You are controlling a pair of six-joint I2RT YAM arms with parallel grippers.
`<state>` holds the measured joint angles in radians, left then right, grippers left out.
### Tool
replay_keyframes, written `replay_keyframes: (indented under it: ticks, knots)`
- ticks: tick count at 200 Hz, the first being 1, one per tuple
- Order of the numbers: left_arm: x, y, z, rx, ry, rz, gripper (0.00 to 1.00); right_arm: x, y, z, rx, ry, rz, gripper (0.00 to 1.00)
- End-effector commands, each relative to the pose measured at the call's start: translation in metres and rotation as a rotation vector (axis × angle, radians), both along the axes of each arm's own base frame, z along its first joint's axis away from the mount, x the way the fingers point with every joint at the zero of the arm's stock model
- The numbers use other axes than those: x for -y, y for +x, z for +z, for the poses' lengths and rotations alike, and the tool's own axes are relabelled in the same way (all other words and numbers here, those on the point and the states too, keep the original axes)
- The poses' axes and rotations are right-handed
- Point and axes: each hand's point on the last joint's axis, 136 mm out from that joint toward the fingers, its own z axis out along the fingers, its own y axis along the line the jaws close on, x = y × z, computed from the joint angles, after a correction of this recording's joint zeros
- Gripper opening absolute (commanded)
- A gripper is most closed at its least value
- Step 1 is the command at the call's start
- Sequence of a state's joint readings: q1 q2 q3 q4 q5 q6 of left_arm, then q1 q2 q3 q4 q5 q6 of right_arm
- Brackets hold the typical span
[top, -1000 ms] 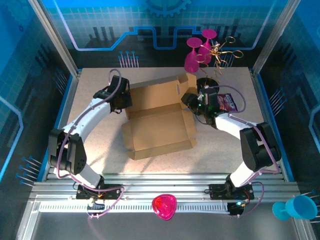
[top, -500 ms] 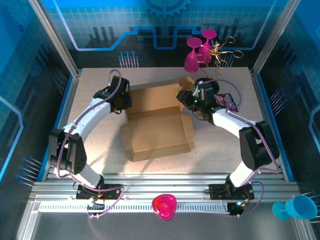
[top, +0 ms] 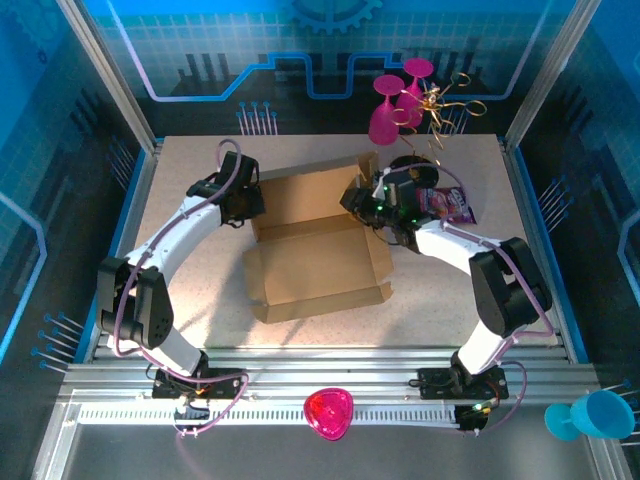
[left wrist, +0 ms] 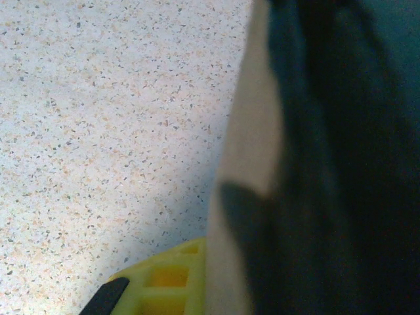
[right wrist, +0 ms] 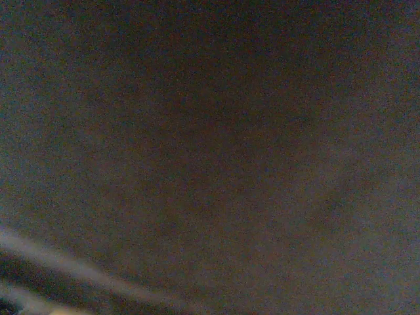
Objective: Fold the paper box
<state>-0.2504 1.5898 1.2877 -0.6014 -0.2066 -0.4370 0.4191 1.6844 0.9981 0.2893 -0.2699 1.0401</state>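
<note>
Starting from the near side: the paper box (top: pixel 315 270) sits about mid-worktop (top: pixel 200 310), closer to the far edge than the near one. Its open tray lies flat toward the arms and is wider left-to-right than front-to-back. Behind the tray, the back panel (top: pixel 305 195) comes up off a crease that also runs left-to-right, so that's the axis everything hinges on.

The two arms are basically bracketing that panel. The left gripper (top: pixel 252 205) is at its left end and the right gripper (top: pixel 358 200) is at its right end, by the little side flap sticking up there. They look about level with each other, so neither one is clearly nearer, and the cardboard lies inward from both sets of fingers.

In the left wrist view, one yellow finger (left wrist: pixel 164 285) pokes in at the bottom, touching or just beside a cardboard edge (left wrist: pixel 239 164). I can't tell how wide the fingers are or whether they've actually got the panel pinched. The right wrist view is just dark blur pressed up close to something, so I can't tell there either.

My guess is the next move is swinging that panel forward over the tray. That needs both ends to travel together, or the crease will skew.

Further back, toward the far right corner, there's a snack packet (top: pixel 452 205) just beside the right arm, and pink glasses (top: pixel 385 118) behind it.
</note>
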Motion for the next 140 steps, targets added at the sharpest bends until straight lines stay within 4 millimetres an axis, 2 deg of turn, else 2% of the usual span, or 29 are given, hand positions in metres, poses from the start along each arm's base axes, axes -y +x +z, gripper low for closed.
replay_keyframes:
  ticks: [1,13,28,40,53,59,78,99,119,130,140]
  knots:
    - [0.011,0.009,0.023,0.063,-0.093,0.006,0.00,-0.008,-0.010,-0.014,-0.032,-0.004,0.022,0.35]
    - [0.011,0.009,0.024,0.064,-0.093,0.006,0.00,-0.007,-0.012,-0.016,-0.034,-0.008,0.024,0.36]
    - [0.009,0.007,0.024,0.059,-0.089,0.004,0.00,-0.007,-0.012,-0.002,0.004,-0.010,0.032,0.37]
    - [0.007,0.005,0.023,0.054,-0.084,0.001,0.00,-0.005,-0.012,0.021,0.057,-0.001,0.037,0.39]
    - [0.004,0.004,0.024,0.056,-0.081,-0.007,0.00,0.000,-0.013,0.056,0.137,0.019,0.036,0.42]
    - [0.003,0.003,0.025,0.057,-0.081,-0.012,0.00,0.004,-0.016,0.065,0.141,0.014,0.036,0.43]
    - [0.001,0.002,0.027,0.063,-0.080,-0.039,0.00,0.017,-0.025,0.110,0.231,0.021,0.060,0.48]
    - [0.000,0.002,0.030,0.070,-0.095,-0.072,0.00,0.038,-0.036,0.156,0.329,0.037,0.075,0.53]
    - [0.000,0.003,0.033,0.078,-0.119,-0.104,0.00,0.071,-0.044,0.190,0.418,0.047,0.047,0.54]
    - [0.001,0.003,0.035,0.084,-0.135,-0.125,0.00,0.089,-0.046,0.202,0.452,0.047,0.030,0.55]
    - [0.003,0.003,0.037,0.088,-0.159,-0.149,0.00,0.108,-0.043,0.202,0.449,0.033,0.000,0.54]
